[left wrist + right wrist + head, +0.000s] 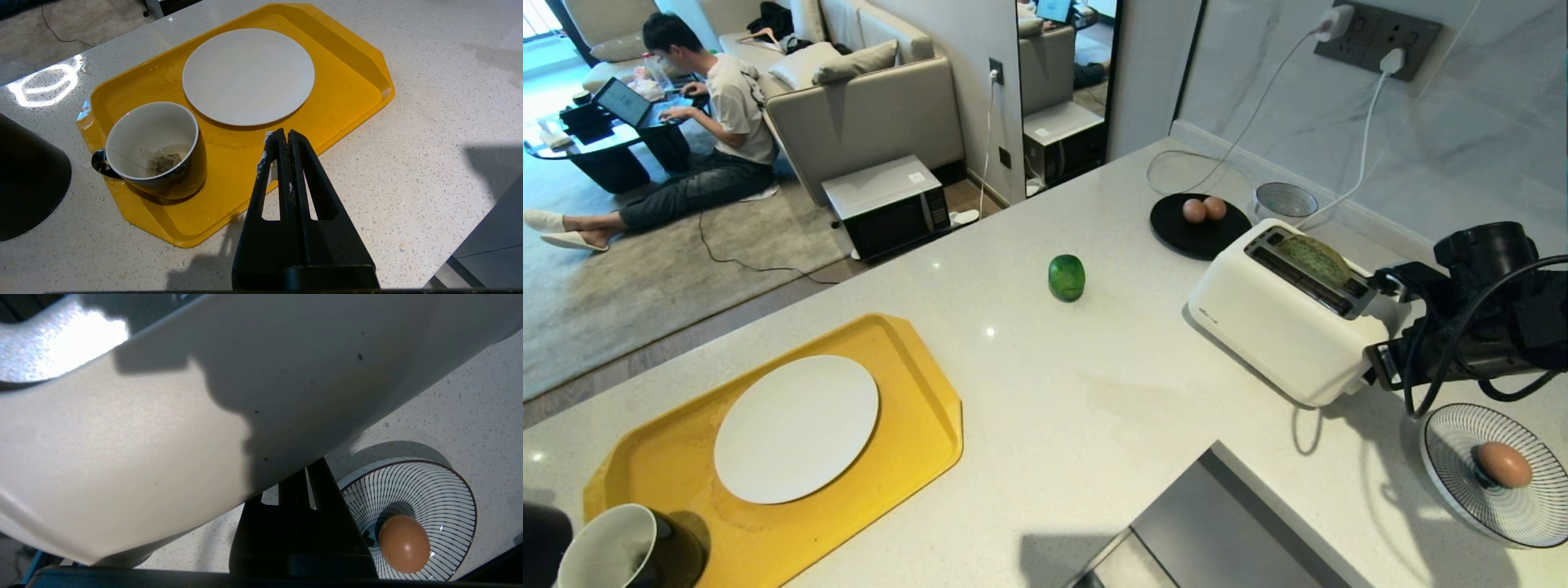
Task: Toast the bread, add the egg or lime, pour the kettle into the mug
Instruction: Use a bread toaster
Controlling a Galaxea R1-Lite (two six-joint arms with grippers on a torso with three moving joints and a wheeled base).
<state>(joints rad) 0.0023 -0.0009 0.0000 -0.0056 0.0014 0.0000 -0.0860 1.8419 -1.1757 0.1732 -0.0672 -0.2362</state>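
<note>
R gripper (304, 473) clenched, empty, at toaster (1286, 322) 3 o'clock end; bread (1313, 257) in slot. Risk: missed lever, toaster shoved. L gripper (282, 141) clenched, idle.

Yellow tray (915, 384) bearing a white plate (796, 429); glossy dark green lime (1067, 278); white toaster (1274, 327) holding pale green bread (1319, 257); pinkish-brown egg (1503, 464) in a white bowl (1535, 514) with fine dark radial stripes

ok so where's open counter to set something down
Open counter lies between the yellow tray, the lime and the toaster. It is crowded at the right: toaster, right gripper at its end, striped bowl with an egg.
</note>
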